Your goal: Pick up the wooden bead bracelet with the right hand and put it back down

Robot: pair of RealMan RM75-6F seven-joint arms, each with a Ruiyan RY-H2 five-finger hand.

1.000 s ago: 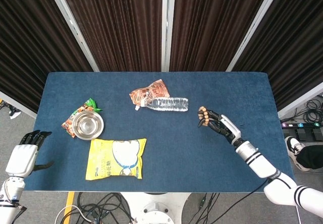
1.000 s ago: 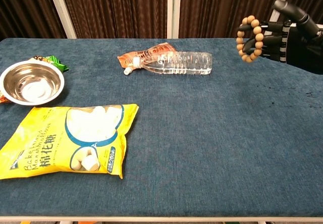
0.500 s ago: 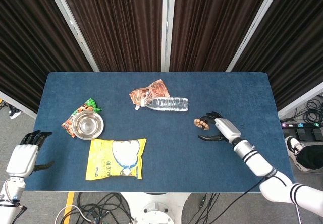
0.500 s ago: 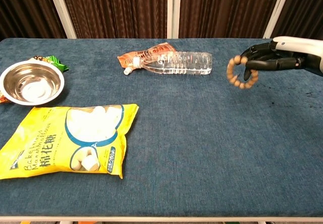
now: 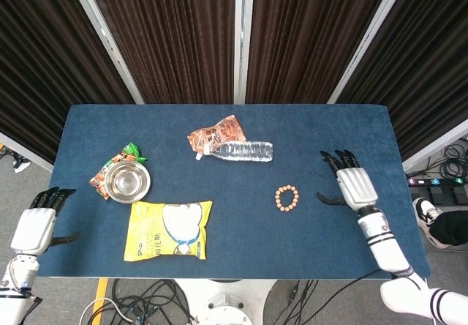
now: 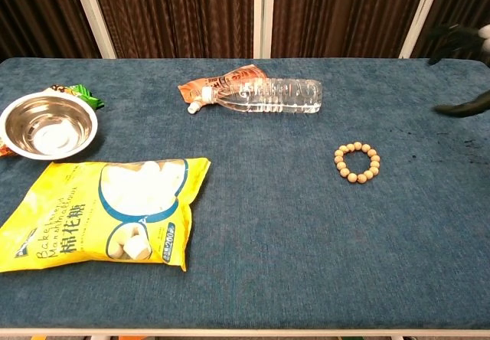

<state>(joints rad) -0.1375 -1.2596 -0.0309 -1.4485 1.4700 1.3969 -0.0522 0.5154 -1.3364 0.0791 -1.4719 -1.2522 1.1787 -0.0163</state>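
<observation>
The wooden bead bracelet [image 5: 287, 198] [image 6: 357, 162] lies flat on the blue table, a ring of light brown beads right of centre. My right hand [image 5: 352, 184] [image 6: 464, 64] hovers to its right, apart from it, with fingers spread and nothing in it. In the chest view only its dark fingertips show at the right edge. My left hand [image 5: 38, 222] hangs off the table's front left corner, fingers apart and holding nothing.
A clear plastic bottle [image 5: 238, 151] lies beside an orange snack packet [image 5: 217, 132] at the back centre. A steel bowl [image 5: 126, 182] sits on a green and orange packet at the left, with a yellow candy bag [image 5: 167, 229] in front of it.
The right hand lowered the bracelet, let it go onto the table, and drew back to the right with fingers spread. The left hand stayed put.
</observation>
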